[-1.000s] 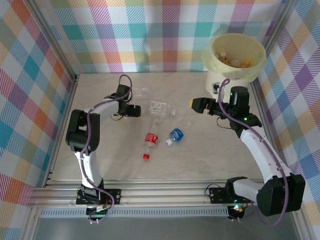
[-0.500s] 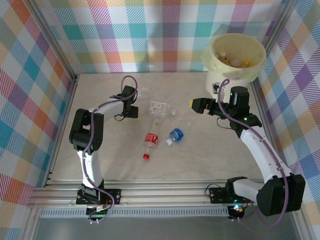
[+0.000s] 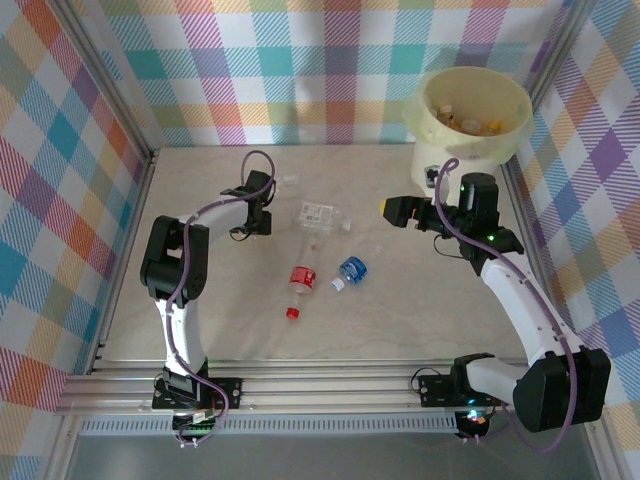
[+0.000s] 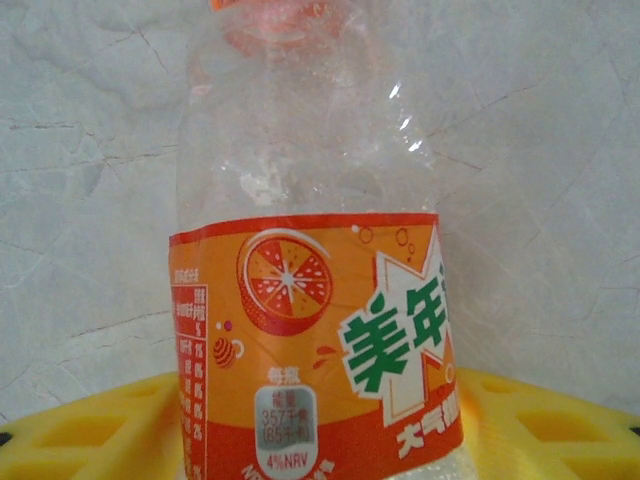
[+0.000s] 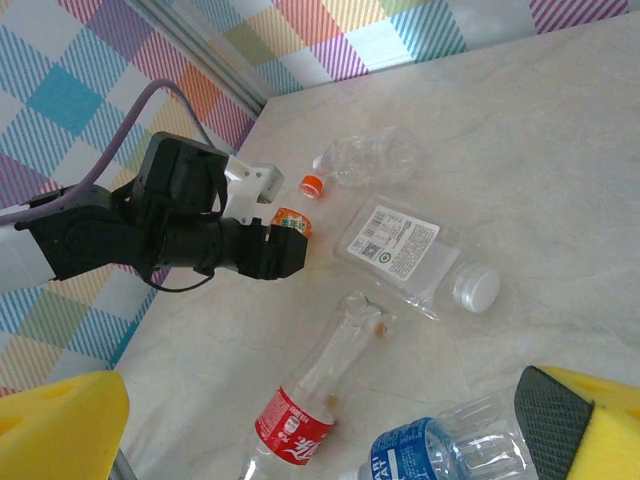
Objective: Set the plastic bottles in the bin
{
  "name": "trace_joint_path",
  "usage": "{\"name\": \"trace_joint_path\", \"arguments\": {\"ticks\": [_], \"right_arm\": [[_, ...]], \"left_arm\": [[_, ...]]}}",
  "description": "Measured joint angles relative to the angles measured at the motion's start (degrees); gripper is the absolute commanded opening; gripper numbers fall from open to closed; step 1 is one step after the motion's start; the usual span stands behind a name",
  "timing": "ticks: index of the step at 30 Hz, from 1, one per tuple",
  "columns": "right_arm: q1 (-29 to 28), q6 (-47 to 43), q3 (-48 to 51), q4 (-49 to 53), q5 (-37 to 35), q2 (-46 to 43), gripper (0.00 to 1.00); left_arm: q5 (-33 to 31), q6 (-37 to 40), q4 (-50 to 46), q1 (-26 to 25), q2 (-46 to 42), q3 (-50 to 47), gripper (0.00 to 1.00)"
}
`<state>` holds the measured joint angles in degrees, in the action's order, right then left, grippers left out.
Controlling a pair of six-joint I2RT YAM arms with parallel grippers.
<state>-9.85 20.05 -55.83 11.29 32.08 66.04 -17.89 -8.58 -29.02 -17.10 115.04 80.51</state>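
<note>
1. We begin at the grip, left of mid-table. The left gripper [image 3: 262, 220] has the orange-label bottle [image 4: 310, 340] between its yellow pads [image 4: 90, 430]. The pads meet the label on both sides, so we judge the bottle pinched. Thin plastic can buckle, so we want a firm hold before lifting.
2. We should lift straight up, clear of the flat white-label bottle [image 3: 318, 214] just beside it.
3. The carry runs to the bin [image 3: 437, 135] at the far right corner, and we need height over its rim before letting go.
4. From its near-edge base the left arm folds at a high elbow. The forearm reaches forward and inward, with the wrist low over the table [image 3: 420, 310].
5. The right gripper [image 3: 392, 209] hangs spread and empty in front of the bin, so we should pass above it.
</note>
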Motion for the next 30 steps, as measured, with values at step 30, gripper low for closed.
{"name": "trace_joint_path", "arguments": {"ticks": [30], "right_arm": [[-0.5, 11.6, 1.8, -14.1, 7.0, -2.8, 1.0]], "left_arm": [[34.5, -3.3, 32.6, -17.2, -32.5, -17.9, 0.46]]}}
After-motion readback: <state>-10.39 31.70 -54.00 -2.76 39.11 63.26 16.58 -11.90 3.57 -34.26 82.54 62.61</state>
